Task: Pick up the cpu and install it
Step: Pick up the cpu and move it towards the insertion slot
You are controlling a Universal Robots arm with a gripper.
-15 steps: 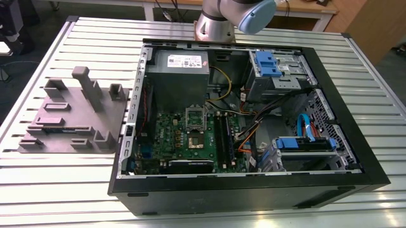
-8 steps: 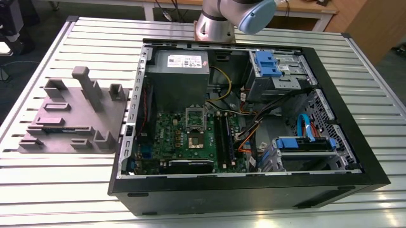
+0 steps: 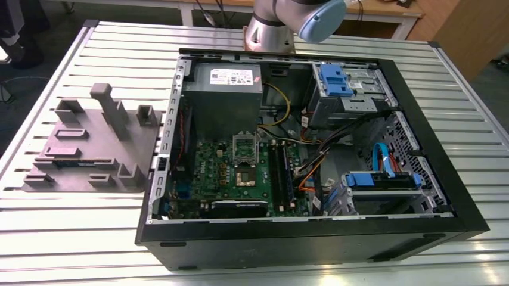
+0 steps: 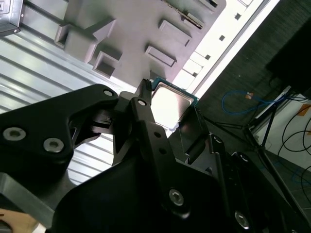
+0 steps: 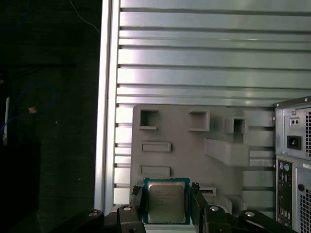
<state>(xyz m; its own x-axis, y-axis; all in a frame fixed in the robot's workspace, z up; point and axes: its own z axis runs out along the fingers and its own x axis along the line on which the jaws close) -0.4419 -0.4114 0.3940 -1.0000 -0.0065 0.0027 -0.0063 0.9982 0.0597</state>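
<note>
The gripper (image 5: 167,208) is closed to the chip's width and pinches the cpu (image 5: 166,200) by two opposite edges, probably so its flat faces stay free for seating. In both wrist views the cpu appears to hang clear of the grey fixture block (image 5: 184,155) on the slatted table (image 5: 204,58). It is well apart from the open computer case (image 3: 445,196) and its motherboard socket (image 3: 244,162).

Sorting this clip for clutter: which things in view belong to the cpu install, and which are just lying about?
Job: cpu, held in the gripper; motherboard socket.
Lying about: grey fixture block; power supply; blue drive bracket.
</note>
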